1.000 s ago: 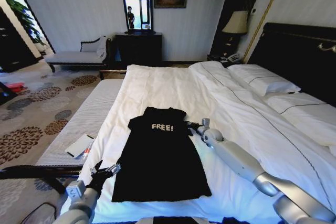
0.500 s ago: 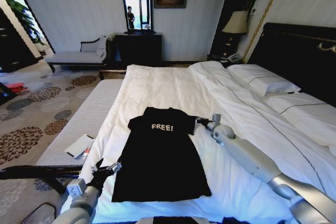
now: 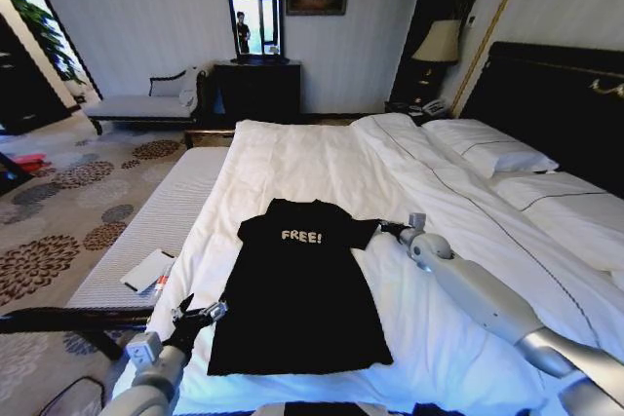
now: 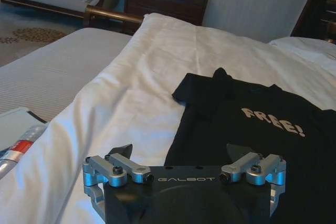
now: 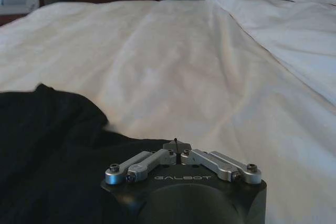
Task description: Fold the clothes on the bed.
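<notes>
the black t-shirt [image 3: 297, 284] lies flat on the bed [image 3: 322, 158], its right sleeve now drawn out sideways by the right gripper [image 3: 388, 229] pinched shut on it, while the left gripper [image 3: 198, 317] stays spread open beside the shirt's left edge.

Bare white duvet [image 3: 312, 158] lies open beyond the black cotton T-shirt [image 3: 297, 284] — white pillows [image 3: 487, 148] and the dark headboard [image 3: 556, 94] bound the right.

Black T-shirt [image 3: 297, 289] flat on white-duveted bed [image 3: 322, 158]
</notes>
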Motion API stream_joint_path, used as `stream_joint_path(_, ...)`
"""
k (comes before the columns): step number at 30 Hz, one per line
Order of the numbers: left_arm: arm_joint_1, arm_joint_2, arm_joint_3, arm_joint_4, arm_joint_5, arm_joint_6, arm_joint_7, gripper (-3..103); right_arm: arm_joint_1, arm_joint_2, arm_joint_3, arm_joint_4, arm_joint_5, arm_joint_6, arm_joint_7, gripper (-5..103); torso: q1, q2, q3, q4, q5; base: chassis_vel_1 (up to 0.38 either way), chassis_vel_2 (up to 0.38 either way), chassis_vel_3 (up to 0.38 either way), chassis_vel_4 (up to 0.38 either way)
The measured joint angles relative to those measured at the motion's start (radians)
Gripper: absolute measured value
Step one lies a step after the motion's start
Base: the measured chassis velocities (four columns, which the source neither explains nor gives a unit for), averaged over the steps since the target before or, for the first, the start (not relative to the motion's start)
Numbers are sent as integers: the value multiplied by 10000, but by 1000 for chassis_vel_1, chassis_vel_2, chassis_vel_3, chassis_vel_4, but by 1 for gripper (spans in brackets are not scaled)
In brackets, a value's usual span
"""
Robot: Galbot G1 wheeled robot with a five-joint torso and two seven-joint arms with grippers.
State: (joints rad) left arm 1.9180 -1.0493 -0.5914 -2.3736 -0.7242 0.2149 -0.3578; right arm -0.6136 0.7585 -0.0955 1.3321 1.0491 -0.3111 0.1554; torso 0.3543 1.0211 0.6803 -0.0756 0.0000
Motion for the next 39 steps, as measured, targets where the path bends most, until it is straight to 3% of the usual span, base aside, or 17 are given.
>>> stream_joint_path(29,-218,-14,253,96,88,4,-41,100,-1169,-59,858,350,-223,-309,546,0,0,0,0,2,0,0,0,0,0)
stream_joint_path(33,-395,-10,182,216,204,-3,-21,100,-1338,-43,1133,641,-223,-200,568,11,0,-1,0,5,0,0,0,0,0)
stream_joint_path(37,-1104,153,37,594,-12,-17,42,100,-2091,-436,1606,1465,-356,12,602,32,-1,0,0,-2,-2,0,0,0,0)
stream_joint_path(39,-1241,188,30,672,-53,-17,52,100,-2190,-476,1671,1570,-383,36,606,32,-1,0,0,-3,-2,0,0,0,0)
